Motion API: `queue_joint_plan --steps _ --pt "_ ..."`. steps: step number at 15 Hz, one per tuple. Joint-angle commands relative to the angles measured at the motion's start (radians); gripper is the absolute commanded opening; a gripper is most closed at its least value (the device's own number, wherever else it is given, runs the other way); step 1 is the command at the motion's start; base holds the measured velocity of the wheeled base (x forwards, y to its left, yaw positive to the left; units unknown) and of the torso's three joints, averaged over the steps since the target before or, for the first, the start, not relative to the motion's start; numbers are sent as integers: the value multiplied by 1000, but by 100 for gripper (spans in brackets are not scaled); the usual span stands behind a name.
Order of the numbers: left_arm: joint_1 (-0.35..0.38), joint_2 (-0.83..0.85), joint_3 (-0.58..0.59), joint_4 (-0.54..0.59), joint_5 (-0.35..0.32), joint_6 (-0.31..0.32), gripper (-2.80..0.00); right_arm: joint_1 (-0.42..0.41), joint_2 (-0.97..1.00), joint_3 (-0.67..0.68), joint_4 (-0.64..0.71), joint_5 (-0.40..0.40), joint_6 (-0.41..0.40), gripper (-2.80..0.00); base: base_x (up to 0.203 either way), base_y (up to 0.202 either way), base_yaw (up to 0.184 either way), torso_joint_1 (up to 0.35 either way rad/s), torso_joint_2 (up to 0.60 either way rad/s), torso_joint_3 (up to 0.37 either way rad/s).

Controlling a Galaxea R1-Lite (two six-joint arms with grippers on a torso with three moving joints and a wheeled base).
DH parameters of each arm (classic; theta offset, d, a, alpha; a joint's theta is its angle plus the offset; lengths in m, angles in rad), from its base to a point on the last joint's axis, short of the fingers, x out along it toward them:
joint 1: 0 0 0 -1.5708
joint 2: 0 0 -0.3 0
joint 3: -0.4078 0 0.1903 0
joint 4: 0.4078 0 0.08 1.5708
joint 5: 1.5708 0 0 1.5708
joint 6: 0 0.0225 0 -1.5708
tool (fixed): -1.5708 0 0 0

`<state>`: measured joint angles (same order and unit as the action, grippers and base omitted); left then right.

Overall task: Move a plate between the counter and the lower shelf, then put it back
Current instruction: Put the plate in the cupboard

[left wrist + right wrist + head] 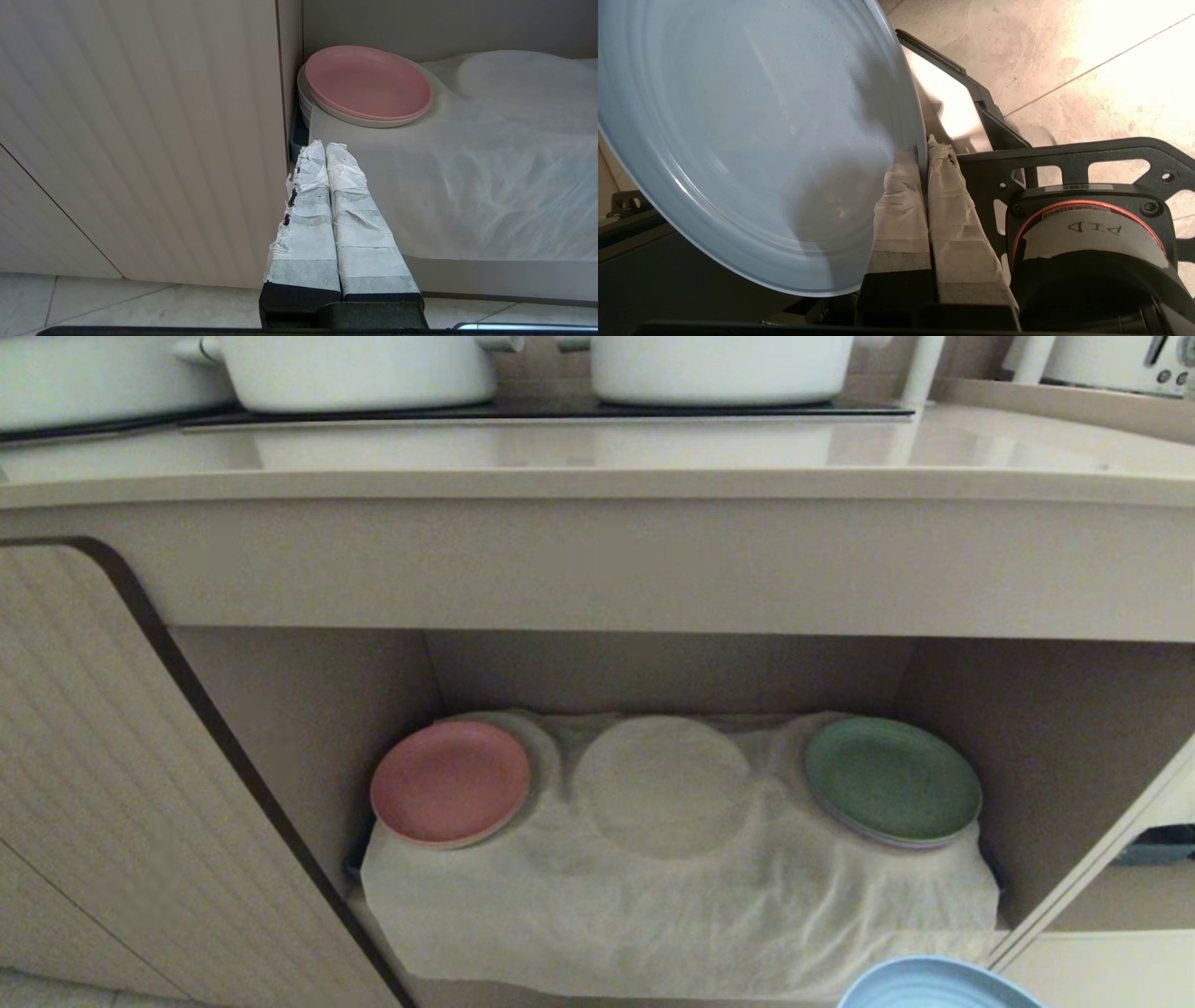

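Ribbed beige cabinet door, dark edge trim, fills left of head frame. White pots on a black hob panel along top edge. White appliance upper right. Pale tiled floor with thin grout lines; bright glare on tiles, upper right of right wrist frame.

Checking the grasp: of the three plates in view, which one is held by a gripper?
The light-blue plate, pinched at its rim by the right gripper. The pink plate and green plate rest on the cloth-covered lower shelf.
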<state>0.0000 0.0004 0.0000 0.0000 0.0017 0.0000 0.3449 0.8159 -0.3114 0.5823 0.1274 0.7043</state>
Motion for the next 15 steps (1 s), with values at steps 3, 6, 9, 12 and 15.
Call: queue_joint_plan --steps 3,6,9,12,15 --pt "0 0 0 0 0 0 -280 0 53 11 -15 0 4 -280 0 0 0 0 0 0" --pt "0 0 0 0 0 0 -280 -1 143 9 -108 1 -14 -280 0 0 0 0 0 0" --pt "0 0 0 0 0 0 -280 -1 243 -18 -185 2 -45 -280 0 0 0 0 0 0" --pt "0 0 0 0 0 0 -280 -1 346 -78 -239 2 -56 -280 0 0 0 0 0 0" --pt "0 0 0 0 0 0 -280 -1 433 -110 -289 1 -57 -280 0 0 0 0 0 0"
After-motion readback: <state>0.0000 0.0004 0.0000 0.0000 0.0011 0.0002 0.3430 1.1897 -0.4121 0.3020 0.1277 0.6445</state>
